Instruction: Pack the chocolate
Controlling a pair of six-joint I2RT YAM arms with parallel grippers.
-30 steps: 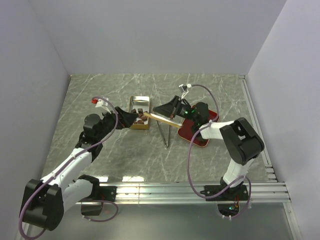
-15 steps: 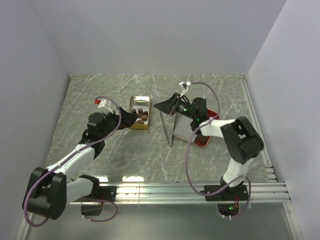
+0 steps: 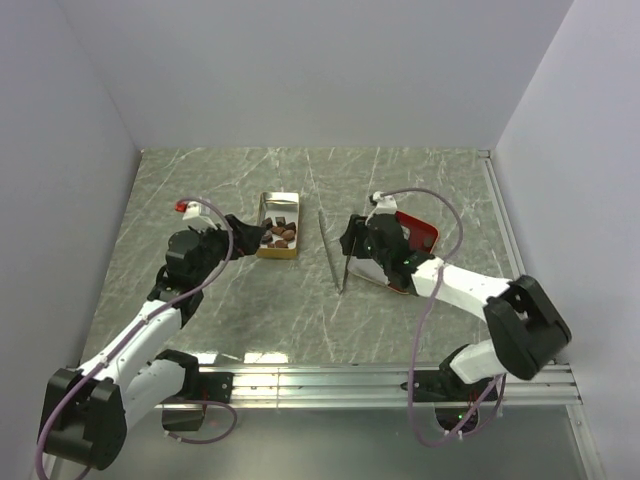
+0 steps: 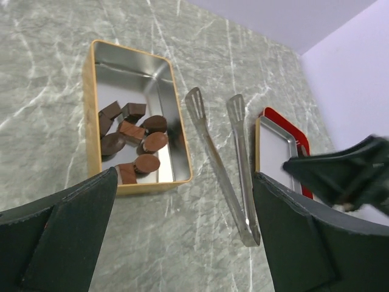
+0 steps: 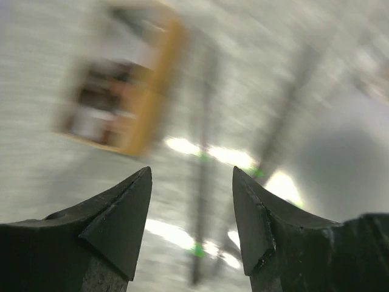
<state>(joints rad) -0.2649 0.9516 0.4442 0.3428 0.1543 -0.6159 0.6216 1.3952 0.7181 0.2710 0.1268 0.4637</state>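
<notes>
Fingers [image 4: 67, 237] on my left gripper [image 4: 185, 175] and right gripper [image 5: 191, 170] are standing spread and empty, chocolate [image 4: 146, 143] sitting in the tin [image 4: 90, 109] (tongs [image 4: 240, 152] lying beside it).

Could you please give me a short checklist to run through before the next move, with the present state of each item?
1. Chocolate all inside the gold tin: cannot tell, part of the red tray is hidden.
2. Tongs lying flat on the table, between tin and red tray, in neither gripper: ok.
3. Right gripper open and empty: ok.
4. Left gripper open and empty, near the tin: ok.
5. No chocolate left on the red tray: cannot tell, the right gripper hides part of it.
6. Right wrist view sharp enough to guide a move: not ok, it is blurred.
</notes>
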